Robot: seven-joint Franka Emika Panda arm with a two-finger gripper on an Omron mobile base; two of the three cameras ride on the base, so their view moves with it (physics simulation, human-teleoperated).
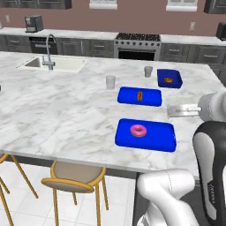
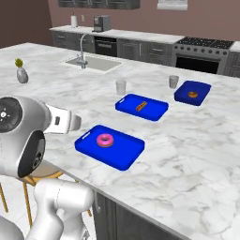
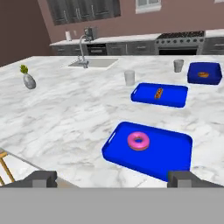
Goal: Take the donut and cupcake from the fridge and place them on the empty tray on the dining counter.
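Observation:
The pink frosted donut [image 1: 138, 130] [image 2: 105, 139] [image 3: 138, 141] lies flat near the middle of the widest blue tray [image 1: 156, 141] [image 2: 122, 157] [image 3: 170, 153], which sits on the white marble dining counter [image 1: 66, 110] [image 3: 65, 118] near its front edge. My gripper [image 3: 114, 179] is open with nothing between its fingers. It hangs back from the tray on the near side, above the counter's edge, looking across at the donut. The cupcake and the fridge are out of view.
Two smaller blue trays [image 1: 150, 99] [image 1: 174, 75] with brownish pastries lie beyond the big one. Two grey cups [image 1: 110, 82] [image 1: 148, 71] stand near them. A sink [image 1: 55, 65] and a small vase [image 3: 29, 81] are to the left. Stools [image 1: 75, 176] stand below the counter's front edge.

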